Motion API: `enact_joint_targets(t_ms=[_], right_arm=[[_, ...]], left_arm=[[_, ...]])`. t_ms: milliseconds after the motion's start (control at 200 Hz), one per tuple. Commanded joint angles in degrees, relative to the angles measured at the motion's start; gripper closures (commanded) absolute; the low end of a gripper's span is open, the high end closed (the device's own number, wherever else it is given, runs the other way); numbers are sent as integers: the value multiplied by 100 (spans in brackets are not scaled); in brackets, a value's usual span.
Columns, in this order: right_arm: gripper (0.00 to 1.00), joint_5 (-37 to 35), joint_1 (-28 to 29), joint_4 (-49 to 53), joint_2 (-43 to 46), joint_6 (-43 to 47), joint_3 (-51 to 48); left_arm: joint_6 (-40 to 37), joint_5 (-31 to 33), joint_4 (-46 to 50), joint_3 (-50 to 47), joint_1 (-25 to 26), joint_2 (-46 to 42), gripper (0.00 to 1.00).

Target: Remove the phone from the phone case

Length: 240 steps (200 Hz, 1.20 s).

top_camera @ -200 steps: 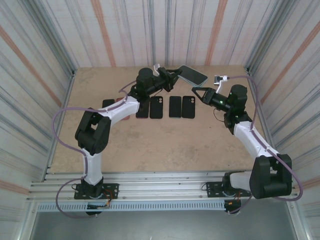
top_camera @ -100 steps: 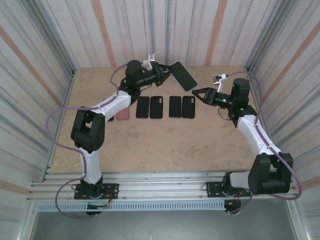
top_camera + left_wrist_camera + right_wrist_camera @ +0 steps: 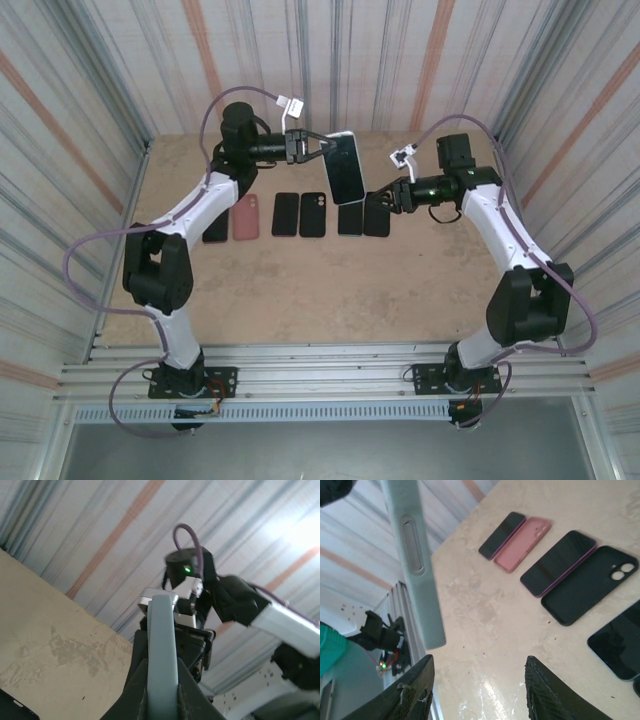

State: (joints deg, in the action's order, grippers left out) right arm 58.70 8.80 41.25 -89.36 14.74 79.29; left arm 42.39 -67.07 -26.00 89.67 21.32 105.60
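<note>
the phone (image 3: pixel 343 168), screen dark and wrapped in its pale green case (image 3: pixel 414 555), hangs in the air over the 12 o'clock end of the worktop (image 3: pixel 300 290), its long edges running roughly 12 to 6 o'clock in the overhead view. the left gripper (image 3: pixel 318 143) meets it from 9 o'clock. the left wrist camera shows that gripper's fingers (image 3: pixel 136 685) clamped on the case's two broad faces, its rounded edge rising between them.

the right gripper (image 3: pixel 390 196) hovers at the phone's 4 o'clock, close to its lower corner; overhead, contact cannot be judged. from the right wrist camera, its fingers (image 3: pixel 412 695) stand apart with nothing between them. the case's side, with one long button slot, stands at 11 o'clock, clear of the tips.

at the raised phone's 6 o'clock a row of flat items lies on the worktop. running from 9 o'clock to 3 o'clock are a dark handset (image 3: pixel 215 228), a pink cover (image 3: pixel 246 217), a purple-rimmed handset (image 3: pixel 558 563) and an empty black case with two lens holes showing. a further dark pair (image 3: pixel 376 225) lies just beside the right gripper, the nearer one partly hidden behind the raised phone. striped corrugated walls (image 3: pixel 90 120) enclose the worktop at 9, 12 and 3 o'clock.
</note>
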Motion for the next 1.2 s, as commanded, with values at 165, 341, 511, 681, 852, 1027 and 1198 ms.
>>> enact_joint_targets(t_ms=[165,341,511,681,852,1027,1198], right_arm=[[56,188,613,1324,-436,2000,638],[64,239,784,920,-374,2051,602],[73,250,865,686,-338,1953,544],[83,197,880,732,-270,2044,485],[85,91,887,767,-225,2097,465],[89,-586,904,713,-123,2200,504],[90,-1394,1001,174,220,2410,273]], left_arm=[[-1009,-841,297,161,-93,-512,100],[-1162,-887,487,80,-129,-623,100],[-1009,-925,319,-43,-133,-664,100],[-1014,-931,336,-117,-153,-715,100],[-1014,-948,332,-176,-162,-743,100],[-601,-1063,180,-140,-163,-678,100],[-231,-1226,-6,-191,-155,-680,100]])
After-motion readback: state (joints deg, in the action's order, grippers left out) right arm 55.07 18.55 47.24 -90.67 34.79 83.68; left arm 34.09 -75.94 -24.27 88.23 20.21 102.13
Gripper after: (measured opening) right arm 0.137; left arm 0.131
